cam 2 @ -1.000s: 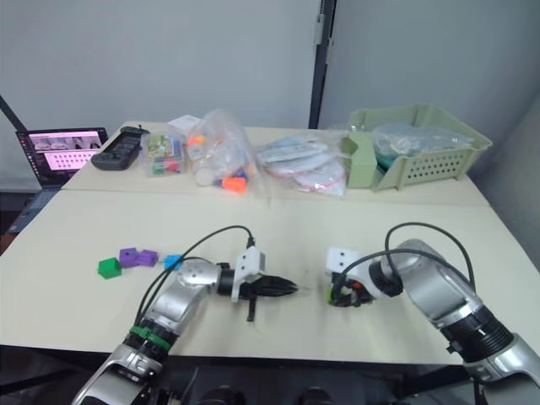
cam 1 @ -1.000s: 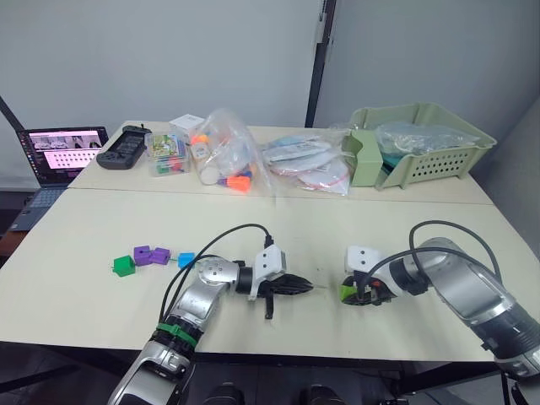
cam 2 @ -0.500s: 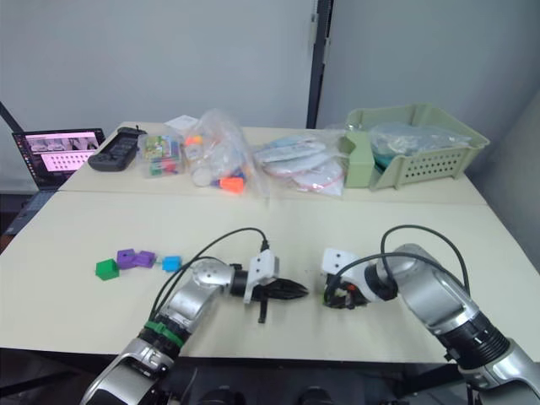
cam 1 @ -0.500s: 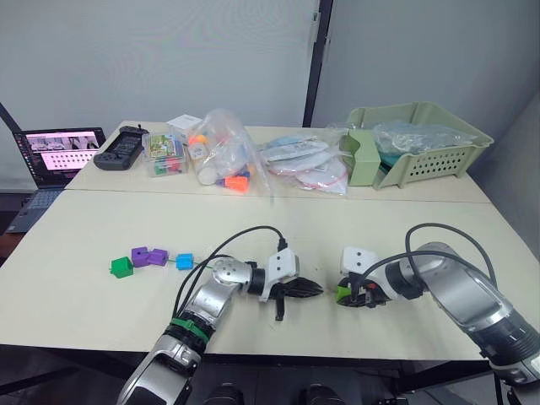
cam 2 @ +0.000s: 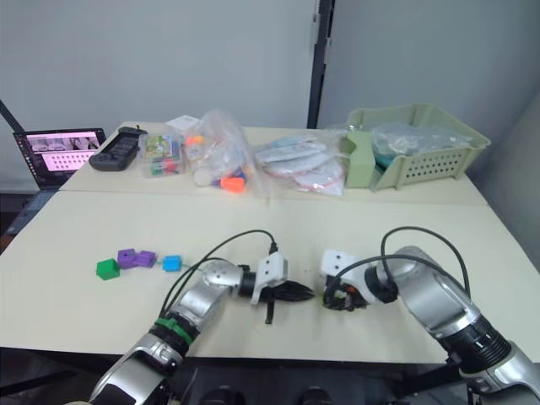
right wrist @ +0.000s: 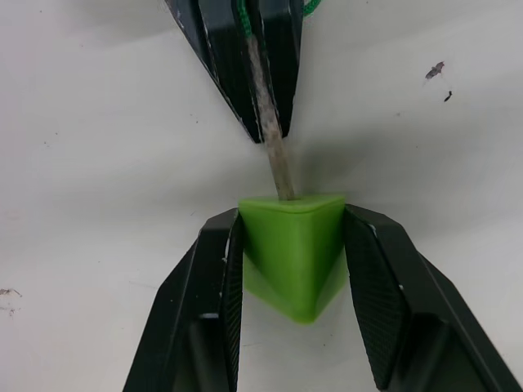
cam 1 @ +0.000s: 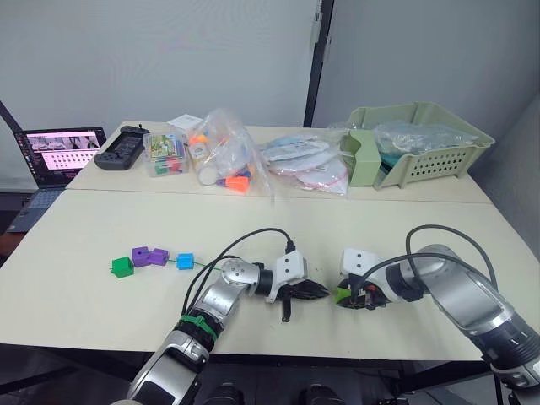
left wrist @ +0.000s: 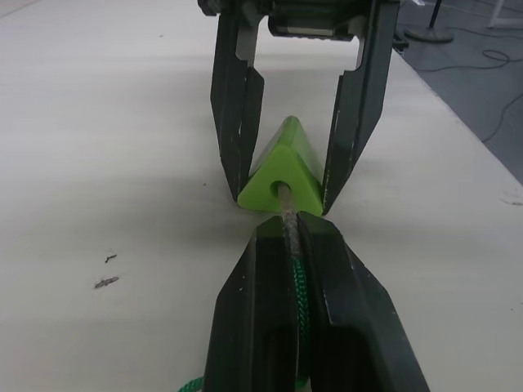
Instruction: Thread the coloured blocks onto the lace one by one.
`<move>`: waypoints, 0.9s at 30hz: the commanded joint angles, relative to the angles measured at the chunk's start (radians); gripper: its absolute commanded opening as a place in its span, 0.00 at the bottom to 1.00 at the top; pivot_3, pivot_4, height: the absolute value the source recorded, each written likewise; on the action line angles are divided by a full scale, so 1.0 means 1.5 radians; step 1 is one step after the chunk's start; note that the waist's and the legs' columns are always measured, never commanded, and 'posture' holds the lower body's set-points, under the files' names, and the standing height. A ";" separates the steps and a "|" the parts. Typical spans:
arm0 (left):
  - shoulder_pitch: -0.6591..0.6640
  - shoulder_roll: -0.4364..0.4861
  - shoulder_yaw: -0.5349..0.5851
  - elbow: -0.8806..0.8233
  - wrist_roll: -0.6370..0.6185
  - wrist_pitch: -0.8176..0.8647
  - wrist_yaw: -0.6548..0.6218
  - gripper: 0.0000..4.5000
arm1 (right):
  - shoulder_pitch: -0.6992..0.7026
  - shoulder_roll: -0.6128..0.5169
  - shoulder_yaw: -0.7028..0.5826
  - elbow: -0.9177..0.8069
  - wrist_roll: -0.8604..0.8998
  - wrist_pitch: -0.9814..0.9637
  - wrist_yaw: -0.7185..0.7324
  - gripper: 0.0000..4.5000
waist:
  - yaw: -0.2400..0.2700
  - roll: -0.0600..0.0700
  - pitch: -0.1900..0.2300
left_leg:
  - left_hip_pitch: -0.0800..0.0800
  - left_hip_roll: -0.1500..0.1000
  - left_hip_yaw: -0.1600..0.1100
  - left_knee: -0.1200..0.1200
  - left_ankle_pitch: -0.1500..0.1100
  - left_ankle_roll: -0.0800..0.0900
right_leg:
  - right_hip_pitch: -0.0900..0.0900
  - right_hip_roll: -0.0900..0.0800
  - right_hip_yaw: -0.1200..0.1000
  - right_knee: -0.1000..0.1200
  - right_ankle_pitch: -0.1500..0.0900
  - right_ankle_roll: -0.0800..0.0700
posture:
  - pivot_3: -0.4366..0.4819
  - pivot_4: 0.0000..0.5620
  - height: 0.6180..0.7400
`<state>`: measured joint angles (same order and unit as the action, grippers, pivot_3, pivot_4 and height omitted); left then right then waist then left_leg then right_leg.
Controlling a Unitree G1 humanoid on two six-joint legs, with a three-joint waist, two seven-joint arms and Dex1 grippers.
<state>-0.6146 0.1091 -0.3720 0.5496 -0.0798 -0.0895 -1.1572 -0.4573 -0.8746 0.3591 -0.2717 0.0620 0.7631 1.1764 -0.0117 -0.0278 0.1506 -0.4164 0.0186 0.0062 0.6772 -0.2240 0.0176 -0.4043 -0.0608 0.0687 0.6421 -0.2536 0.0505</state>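
Lime green block (right wrist: 292,245): held between the two black fingers of the right gripper (right wrist: 290,306), one finger pressed to each slanted side. It sits just above the table (cam 1: 337,228) near the front edge, directly facing the left gripper (left wrist: 292,245). Form: triangular prism rather than cube, glossy, with a round hole through its flat triangular face (left wrist: 282,181).

Lace (left wrist: 299,286): thin green braided cord with a pale, stiff, rough-looking tip (right wrist: 274,155). The left gripper's fingers are closed on the cord just behind that tip, which sticks out past the fingertips and enters the hole of the lime green block. How far it has gone in cannot be told. The two grippers stand tip to tip, nearly touching, with the block between them.

Other blocks, on the table to the robot's left, well apart from both grippers: dark green block (cam 1: 122,267), two purple blocks (cam 1: 149,256) side by side and touching, blue block (cam 1: 185,261). They lie in a loose row. A thin green line between them may be the lace running through, but it is too fine to be sure.

Background, far side of the table: laptop (cam 1: 59,152), clear plastic bags (cam 1: 224,152), pale green basket (cam 1: 418,143).
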 commanded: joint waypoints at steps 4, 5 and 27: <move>-0.046 -0.054 -0.020 0.083 0.033 -0.061 0.016 0.00 | 0.012 0.003 0.007 -0.013 0.014 0.007 0.004 0.29 | 0.003 0.000 0.000 | 0.000 0.000 0.000 0.000 0.000 0.000 | 0.000 0.000 0.000 0.000 0.000 0.000 | 0.48 0.27 0.95; -0.053 -0.061 -0.020 0.098 0.038 -0.070 0.021 0.00 | 0.012 0.003 0.007 -0.014 0.014 0.007 0.004 0.29 | 0.005 0.000 0.000 | 0.000 0.000 0.000 0.000 0.000 0.000 | 0.001 0.000 0.000 0.000 0.000 0.000 | 0.48 0.27 0.95; -0.080 -0.025 0.003 0.097 0.066 -0.083 -0.027 0.65 | 0.012 0.015 0.012 -0.011 0.012 0.009 0.000 0.29 | 0.006 0.000 0.000 | 0.000 0.000 0.000 0.000 0.000 0.000 | 0.000 0.000 0.000 0.000 0.000 0.000 | 0.48 0.27 0.95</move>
<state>-0.7365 0.0658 -0.3654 0.7344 0.0171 -0.2126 -1.1923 -0.4497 -0.8662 0.3462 -0.2739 0.0607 0.7780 1.1680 -0.0034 -0.0281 0.1506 -0.4162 0.0183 0.0057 0.6771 -0.2240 0.0176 -0.4040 -0.0602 0.0688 0.6417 -0.2536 0.0507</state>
